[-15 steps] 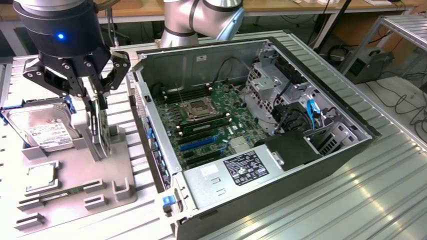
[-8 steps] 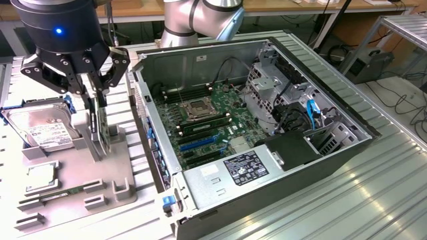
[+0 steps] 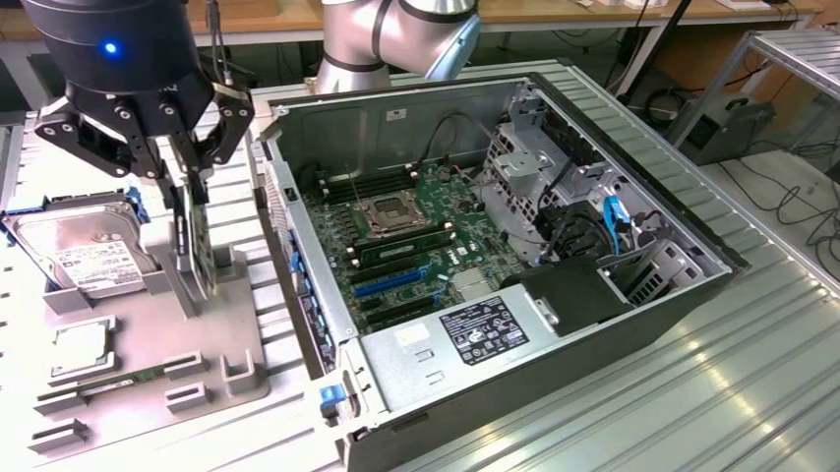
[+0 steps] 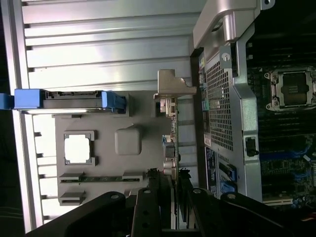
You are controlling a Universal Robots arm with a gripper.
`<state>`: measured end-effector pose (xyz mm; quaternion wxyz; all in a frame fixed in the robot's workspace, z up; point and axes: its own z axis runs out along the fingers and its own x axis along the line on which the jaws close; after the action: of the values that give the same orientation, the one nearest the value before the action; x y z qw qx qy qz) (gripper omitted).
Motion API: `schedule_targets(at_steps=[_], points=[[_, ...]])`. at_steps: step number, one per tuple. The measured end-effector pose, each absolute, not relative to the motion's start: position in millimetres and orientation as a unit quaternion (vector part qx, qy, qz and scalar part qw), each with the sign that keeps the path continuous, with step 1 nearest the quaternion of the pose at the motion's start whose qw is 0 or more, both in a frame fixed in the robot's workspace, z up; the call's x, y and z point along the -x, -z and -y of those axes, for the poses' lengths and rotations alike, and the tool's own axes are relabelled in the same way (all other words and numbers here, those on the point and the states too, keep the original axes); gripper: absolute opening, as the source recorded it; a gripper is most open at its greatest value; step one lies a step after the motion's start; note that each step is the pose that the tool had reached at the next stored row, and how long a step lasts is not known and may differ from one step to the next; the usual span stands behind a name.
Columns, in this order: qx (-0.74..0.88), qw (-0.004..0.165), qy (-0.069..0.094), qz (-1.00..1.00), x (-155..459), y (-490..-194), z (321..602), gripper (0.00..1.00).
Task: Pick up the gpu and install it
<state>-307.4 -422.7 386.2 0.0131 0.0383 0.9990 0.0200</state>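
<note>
Clamping the gpu (image 3: 197, 258) by its upper edge alone, the hand (image 3: 192, 179) could let it swing and clip the case (image 3: 279, 187) at 3 o'clock, exterior view.

The bench (image 3: 735, 374) is ribbed bare metal with a bright sheen. The computer case (image 3: 329, 118) is dull grey sheet metal. The parts holder (image 3: 197, 364) looks like matt grey plastic. The graphics card (image 4: 173, 89) ends in a shiny silver metal bracket. The hand (image 4: 174, 180) is glossy black.
</note>
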Motion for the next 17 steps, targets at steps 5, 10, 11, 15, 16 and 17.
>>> schedule_targets(at_steps=[5,10,11,15,16,17], points=[[-0.038,0.013,-0.020,-0.999,307.4,-391.7,422.5,0.27],[-0.038,0.013,-0.020,-0.999,307.4,-396.4,422.3,0.27],[-0.038,0.013,-0.020,-0.999,307.4,-397.6,422.2,0.27],[-0.038,0.013,-0.020,-0.999,307.4,-402.3,422.1,0.27],[-0.038,0.013,-0.020,-0.999,307.5,-403.2,422.0,0.27],[-0.038,0.013,-0.020,-0.999,307.5,-404.4,422.0,0.27]])
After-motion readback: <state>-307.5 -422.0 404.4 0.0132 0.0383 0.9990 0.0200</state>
